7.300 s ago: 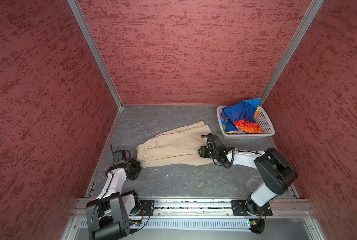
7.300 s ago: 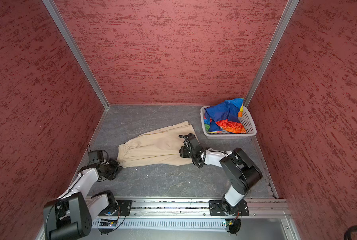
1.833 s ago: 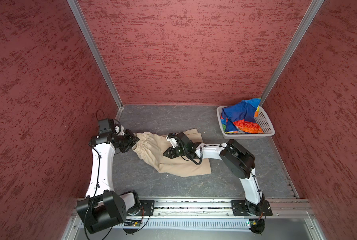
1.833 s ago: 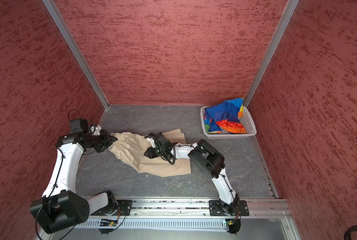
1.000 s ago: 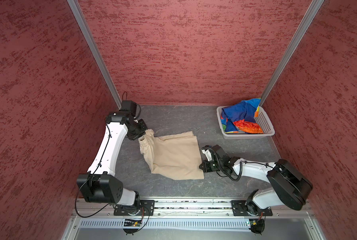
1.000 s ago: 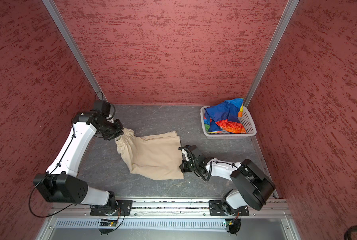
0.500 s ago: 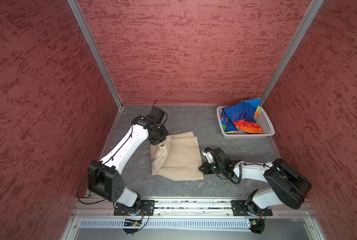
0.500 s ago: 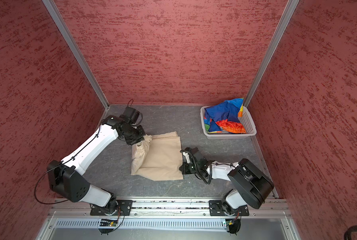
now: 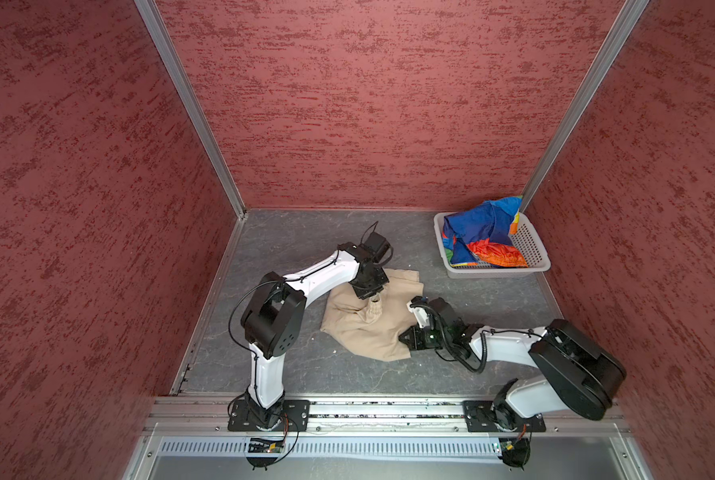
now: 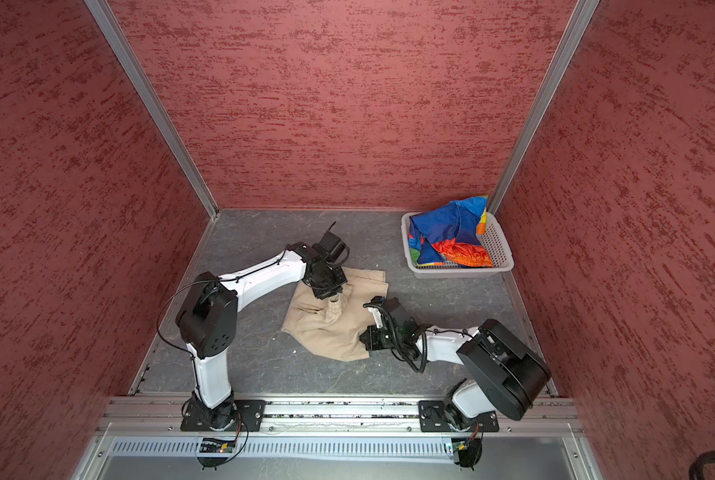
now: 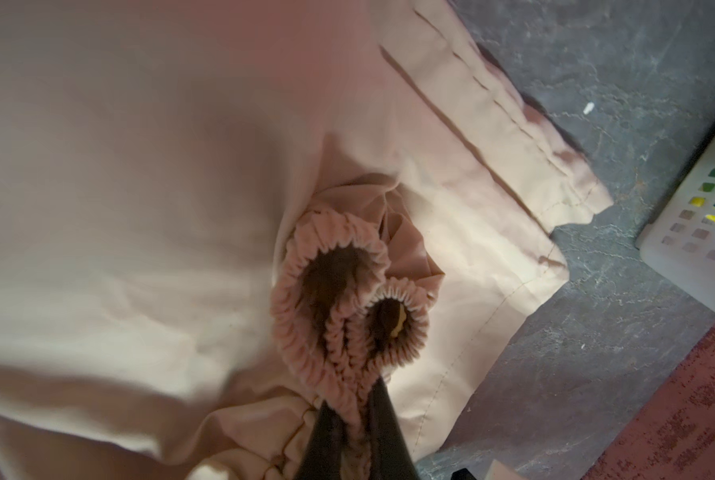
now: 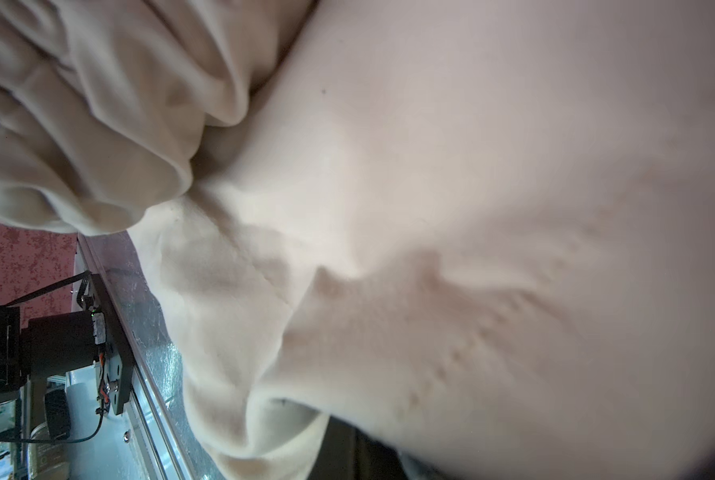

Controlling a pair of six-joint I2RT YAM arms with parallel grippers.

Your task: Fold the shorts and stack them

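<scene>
Noting left gripper clamped on the bunched waistband of beige shorts; right gripper closed at their near edge, we think pinching cloth, wrist view smothered.

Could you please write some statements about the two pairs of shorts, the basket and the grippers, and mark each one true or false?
1. The rainbow shorts lie in the white basket. True.
2. The right gripper is shut on the beige shorts' edge. True.
3. The left gripper is open and holds nothing. False: it is shut on the beige shorts' gathered waistband.
4. The beige shorts are stacked on the rainbow shorts. False: they lie on the grey table, apart from the white basket.
</scene>
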